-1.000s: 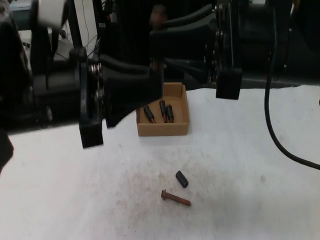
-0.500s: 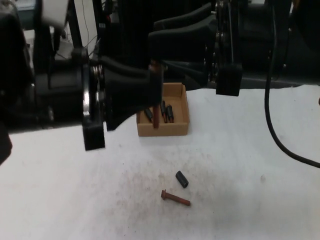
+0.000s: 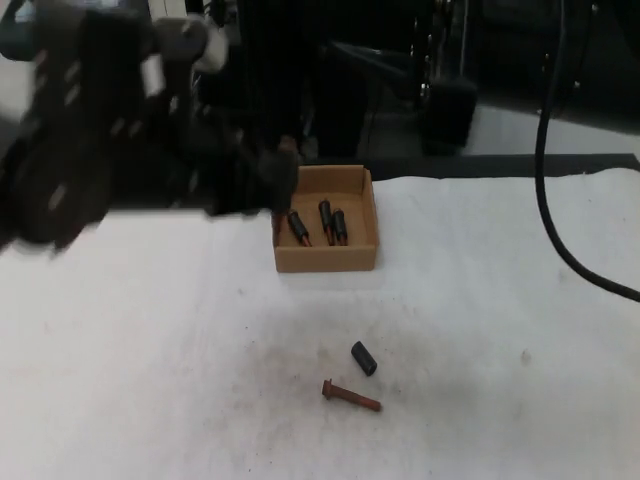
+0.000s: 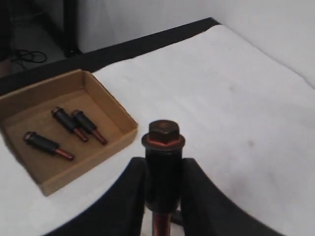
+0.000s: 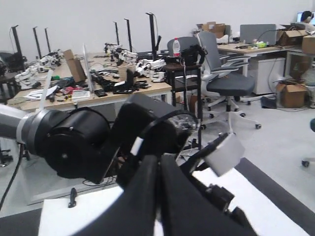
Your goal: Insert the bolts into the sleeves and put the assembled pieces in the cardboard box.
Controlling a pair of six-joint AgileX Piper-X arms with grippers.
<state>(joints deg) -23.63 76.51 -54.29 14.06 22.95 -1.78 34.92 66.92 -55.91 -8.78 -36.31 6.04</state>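
Note:
My left gripper (image 4: 162,169) is shut on a black sleeve with a copper bolt through it (image 4: 163,147), held upright above the white bench. In the high view this gripper (image 3: 280,172) hangs blurred by the back left corner of the cardboard box (image 3: 325,262). The box (image 4: 112,102) holds three assembled pieces (image 4: 66,120), also lying side by side in the high view (image 3: 326,222). A loose black sleeve (image 3: 364,357) and a loose copper bolt (image 3: 351,395) lie on the bench in front of the box. My right gripper (image 5: 158,172) is shut on nothing, raised and facing the left arm.
A black cable (image 3: 548,190) hangs down over the right side of the bench. A black strip (image 3: 500,165) runs along the bench's far edge behind the box. The white cloth (image 3: 150,380) lies bare to the left and right of the loose parts.
Both grippers have drawn back from in front of the high camera. The left arm swung up and left with the assembled piece still in it; the right arm pulled back.

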